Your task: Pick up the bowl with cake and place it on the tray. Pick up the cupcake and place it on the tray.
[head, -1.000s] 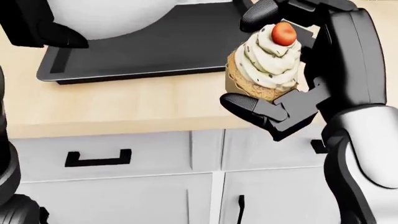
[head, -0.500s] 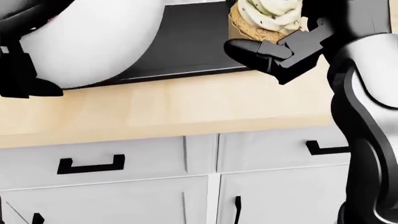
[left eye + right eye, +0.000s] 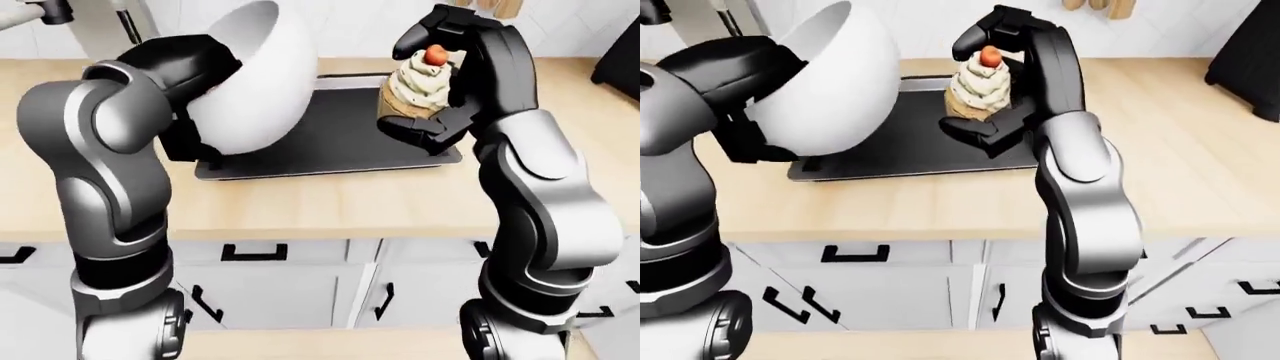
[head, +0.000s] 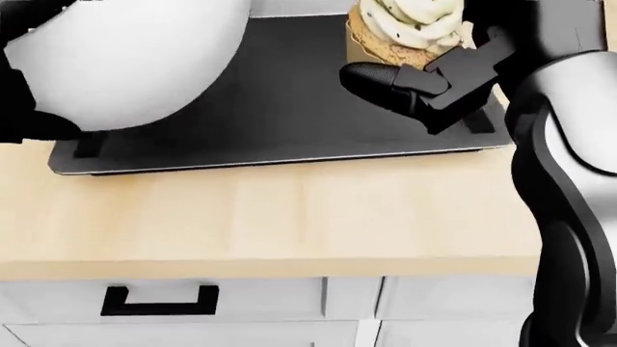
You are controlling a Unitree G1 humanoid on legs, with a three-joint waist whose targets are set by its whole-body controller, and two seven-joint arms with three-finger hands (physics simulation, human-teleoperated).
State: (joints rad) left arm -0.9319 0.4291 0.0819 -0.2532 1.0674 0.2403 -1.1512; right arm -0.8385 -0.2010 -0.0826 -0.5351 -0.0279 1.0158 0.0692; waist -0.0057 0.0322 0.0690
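Gleaming round white bowl [image 3: 255,75], swirled cupcake [image 3: 418,86]

Bowl [image 3: 255,75] above the tray's [image 3: 330,142] left end, cupcake [image 3: 415,86] above its right end, countertop [image 3: 330,202] beneath.

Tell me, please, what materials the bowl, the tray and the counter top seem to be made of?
Bowl: smooth white, probably glazed ceramic or plastic; soft even sheen.
Tray: matte black, likely coated metal; thin raised rim.
Counter top: pale wood, with faint plank lines.
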